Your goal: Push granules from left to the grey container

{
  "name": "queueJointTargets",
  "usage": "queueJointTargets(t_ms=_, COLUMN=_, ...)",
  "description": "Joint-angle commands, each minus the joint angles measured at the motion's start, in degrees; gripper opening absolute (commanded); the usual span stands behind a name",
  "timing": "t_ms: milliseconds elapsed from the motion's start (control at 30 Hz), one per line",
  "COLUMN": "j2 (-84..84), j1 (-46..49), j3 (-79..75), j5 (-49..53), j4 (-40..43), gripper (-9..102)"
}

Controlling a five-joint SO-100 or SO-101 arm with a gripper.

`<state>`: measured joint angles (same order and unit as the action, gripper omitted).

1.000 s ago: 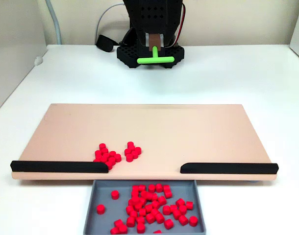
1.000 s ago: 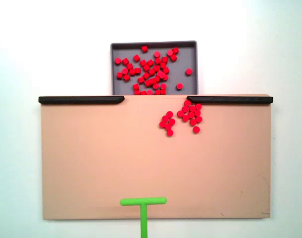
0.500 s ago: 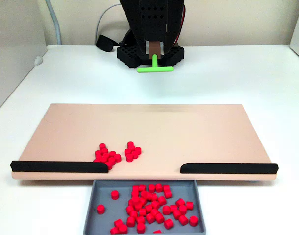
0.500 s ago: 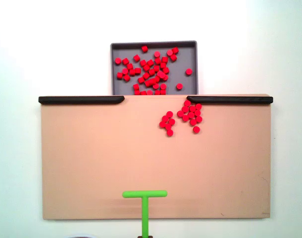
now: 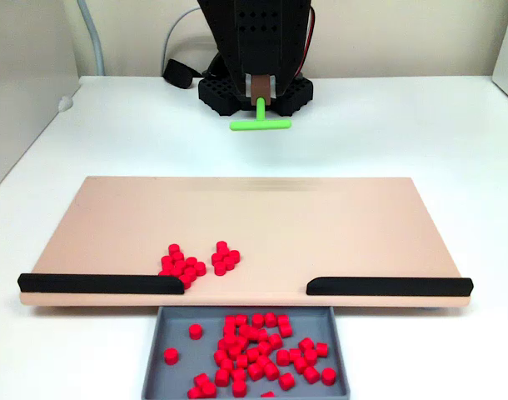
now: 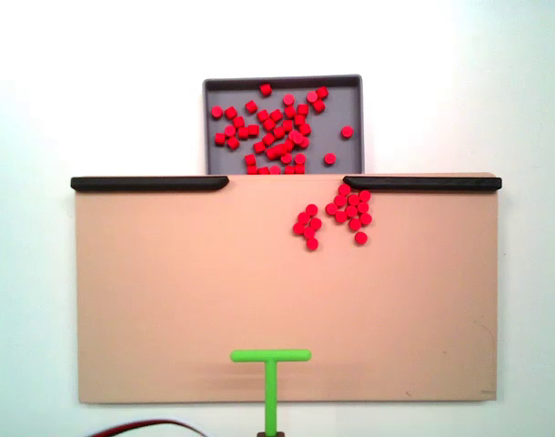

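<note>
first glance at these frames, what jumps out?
The bright red granules: two small clusters left on the tan board, against one black bar's end beside the gap, with many more already in the grey container beyond it. Next, the green T-shaped pusher, over the board's opposite edge, well short of the clusters.

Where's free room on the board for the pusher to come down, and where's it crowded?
Free: the tan board between the green T-shaped pusher and the left black bar. Crowded: granules against the right black bar, and the grey container.
</note>
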<state>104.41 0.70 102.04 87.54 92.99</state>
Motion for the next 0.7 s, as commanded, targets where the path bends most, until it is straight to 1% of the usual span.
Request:
queueJointTargets(t_ms=0, j2=1.05, j1=0.79, j3=-0.44, j5=-0.44, j4=0.09, gripper=0)
queueJointTargets(t_ms=133, j2=0.0, j1=0.88, j3=-0.53, j5=-0.35, j4=0.09, gripper=0)
queueJointTargets(t_ms=333, j2=-0.97, j1=0.62, j3=-1.23, j5=-2.99, j4=0.09, gripper=0)
queueJointTargets(t_ms=667, j2=0.35, j1=-0.09, j3=-1.23, j5=-2.72, j4=0.09, gripper=0)
